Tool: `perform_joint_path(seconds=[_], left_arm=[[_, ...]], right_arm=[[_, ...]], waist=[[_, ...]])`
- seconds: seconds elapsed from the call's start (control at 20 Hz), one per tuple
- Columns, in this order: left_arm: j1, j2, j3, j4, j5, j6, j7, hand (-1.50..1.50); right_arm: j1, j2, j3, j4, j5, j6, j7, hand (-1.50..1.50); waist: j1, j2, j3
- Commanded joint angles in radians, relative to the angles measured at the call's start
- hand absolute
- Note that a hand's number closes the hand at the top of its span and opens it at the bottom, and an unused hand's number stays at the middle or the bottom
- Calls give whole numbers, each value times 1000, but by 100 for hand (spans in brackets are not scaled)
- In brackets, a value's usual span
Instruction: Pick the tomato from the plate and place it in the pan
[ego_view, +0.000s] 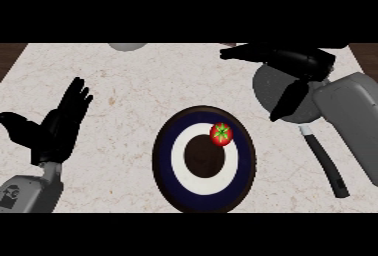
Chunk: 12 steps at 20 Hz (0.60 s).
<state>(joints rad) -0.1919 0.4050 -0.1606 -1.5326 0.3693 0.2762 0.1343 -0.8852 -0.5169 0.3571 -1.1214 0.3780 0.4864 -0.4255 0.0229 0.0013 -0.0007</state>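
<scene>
A red tomato (221, 134) with a green stem lies on the upper right part of a round plate (167, 165) with dark blue, white and brown rings, in the middle of the counter. A grey pan (266, 85) with a black handle (326, 165) sits at the right, partly covered by my right hand (295, 62). That hand hovers over the pan, above and to the right of the tomato, fingers relaxed and holding nothing. My left hand (59, 125) rests open at the left, fingers up.
A grey rounded object (127, 46) shows at the counter's far edge, cut off by the view. The counter top (125, 90) is pale marble, with dark wood at both far corners.
</scene>
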Motion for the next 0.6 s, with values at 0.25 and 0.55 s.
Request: perform_joint_path(seconds=[0.25, 0.55], left_arm=[[33, -4, 14, -32, -10, -11, -3, 0], [-13, -7, 34, -60, -43, 15, 89, 0]], right_arm=[[-25, 27, 240, 10, 224, 145, 84, -150], [-21, 36, 212, -142, 258, 266, 135, -150]], waist=[[-8, -2, 0], [-23, -5, 1]])
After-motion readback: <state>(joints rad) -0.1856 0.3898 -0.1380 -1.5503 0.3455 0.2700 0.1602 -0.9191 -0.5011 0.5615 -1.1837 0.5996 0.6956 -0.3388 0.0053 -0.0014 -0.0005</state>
